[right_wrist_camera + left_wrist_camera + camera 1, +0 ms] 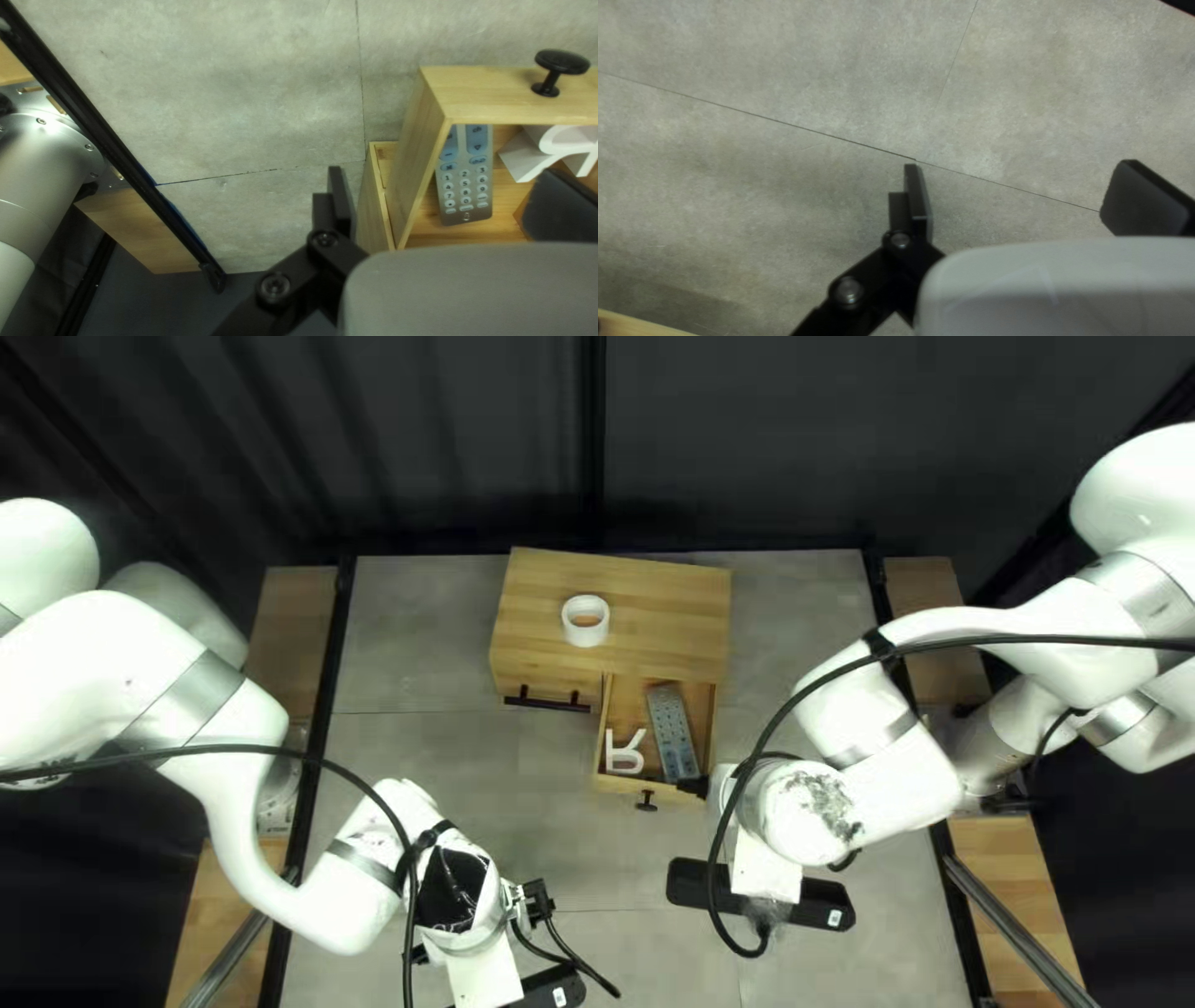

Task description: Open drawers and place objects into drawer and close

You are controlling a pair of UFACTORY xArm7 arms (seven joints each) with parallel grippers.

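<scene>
Drawer [619, 782] wide open, centre of the top left view, remote [672, 732] and white letter [624, 753] aboard | left jaws released, right jaws released too | white ring [585, 639] atop cabinet [672, 616], upper centre | we push off-centre, it could skew and jam!

The drawer unit [672, 604] stood on the tabletop [411, 647], towards its far edge. The ring [585, 639] rested on the unit. At the front, the left drawer [529, 675] adjoined the extended right drawer [613, 782], which contained the letter R [611, 754], left, and the remote control [672, 732], right.
</scene>
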